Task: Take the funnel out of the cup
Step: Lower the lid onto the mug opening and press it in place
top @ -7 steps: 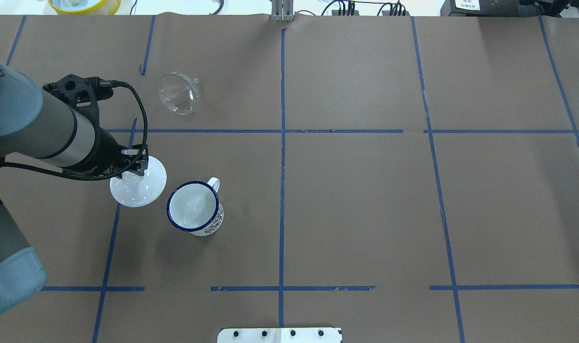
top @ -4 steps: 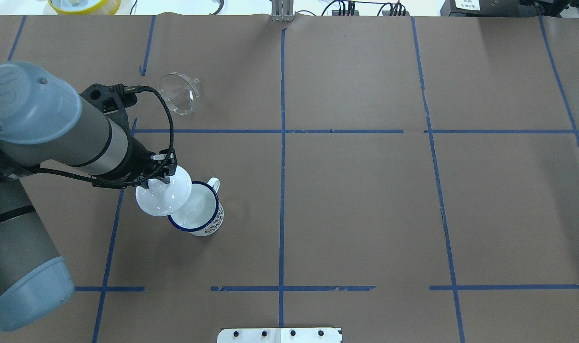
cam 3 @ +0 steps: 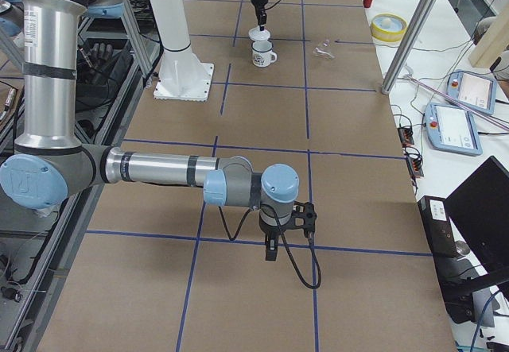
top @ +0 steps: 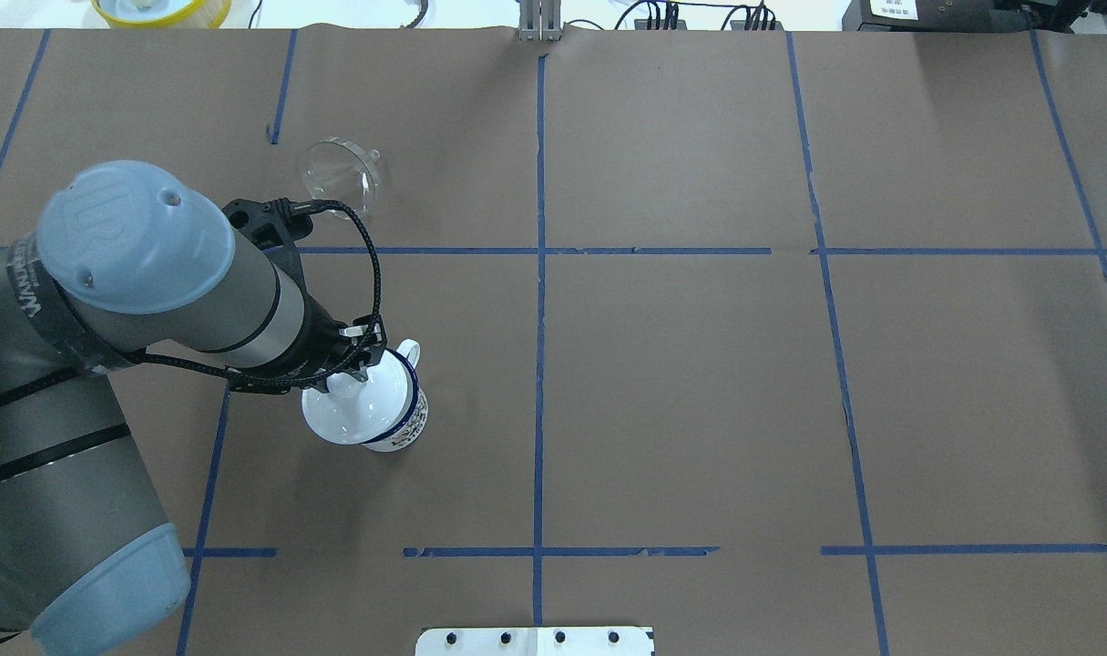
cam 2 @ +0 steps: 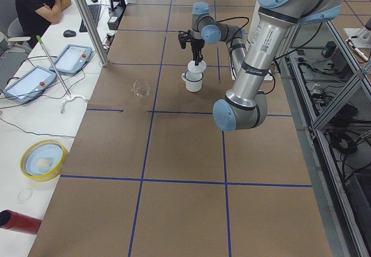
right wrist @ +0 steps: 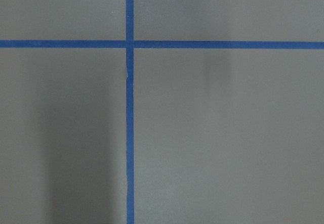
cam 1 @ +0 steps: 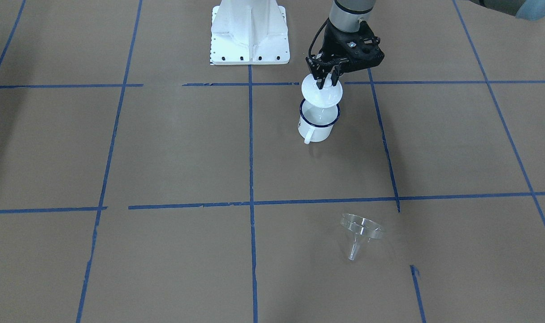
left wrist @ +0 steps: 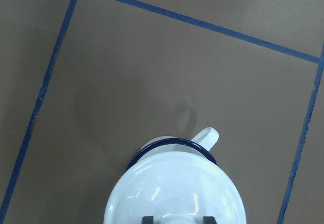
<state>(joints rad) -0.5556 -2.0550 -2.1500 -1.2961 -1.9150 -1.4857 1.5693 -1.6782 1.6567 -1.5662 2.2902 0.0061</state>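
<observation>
The clear funnel [top: 339, 178] lies on its side on the brown table, far from the cup; it also shows in the front view [cam 1: 361, 231]. The cup [top: 409, 426], a white mug with a dark blue rim, stands upright [cam 1: 317, 128]. My left gripper [top: 353, 366] is shut on the knob of a white round lid [top: 351, 412] and holds it just over the cup's mouth, covering most of it [left wrist: 174, 193]. The cup's handle [left wrist: 207, 135] sticks out beyond the lid. My right gripper [cam 3: 270, 250] hangs over bare table far away; I cannot tell whether it is open.
The robot's white base plate [cam 1: 250, 31] sits in front of the cup. Blue tape lines [top: 539, 273] cross the brown paper. A yellow bowl [top: 161, 9] sits off the table's far edge. A person and tablets [cam 2: 72, 57] are at a side desk.
My left gripper has carried the white lid to the right, from beside the cup to right over its mouth. The funnel and cup have not moved.
</observation>
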